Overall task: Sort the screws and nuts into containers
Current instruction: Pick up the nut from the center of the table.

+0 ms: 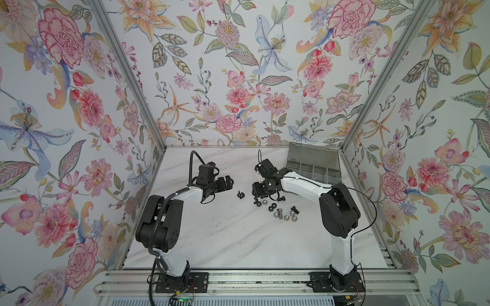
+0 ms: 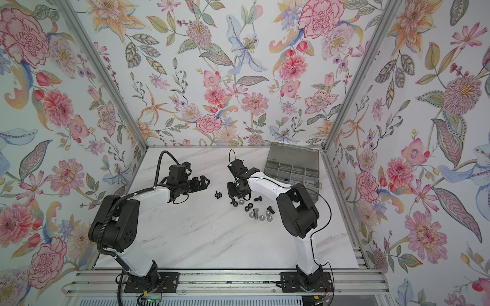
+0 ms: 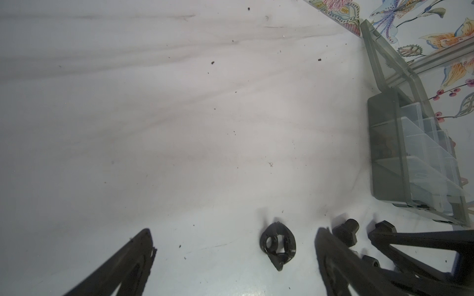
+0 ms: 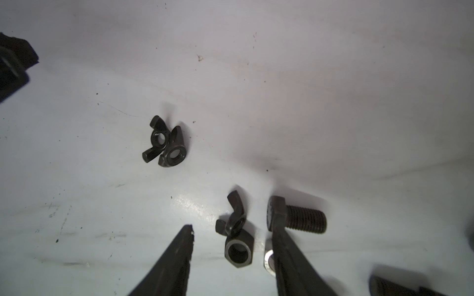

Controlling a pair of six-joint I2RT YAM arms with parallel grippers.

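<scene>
Metal parts, all small, rigid and dense. Crushing isn't a worry, but slip and roll are.

Status: the right gripper (image 4: 232, 228) is partly open and empty. Its jaws straddle a black winged nut (image 4: 236, 210) leaning on a black hex nut (image 4: 239, 252), both on the white marble-look tabletop (image 4: 333, 102). A black hex-head bolt (image 4: 297, 217) and a shiny silver hex nut (image 4: 268, 258) sit right against one finger.

Closing here would likely trap two parts and nudge the bolt, and I'd expect that threaded shank to roll. I'd take the hex nut across two opposite flats. The winged nut should go across the wings' flat faces, not the curved edges.

My left gripper (image 3: 234, 234) is wide open and empty. A touching pair of black winged nuts (image 3: 277, 246) lies untouched beyond its fingertips.

The remaining loose screws and nuts (image 1: 275, 215) are scattered near the right arm. The grey translucent plastic organizer box (image 1: 313, 156) stands lid-up in the far corner behind that arm, apart from the pile. I can't tell what's in its compartments.
</scene>
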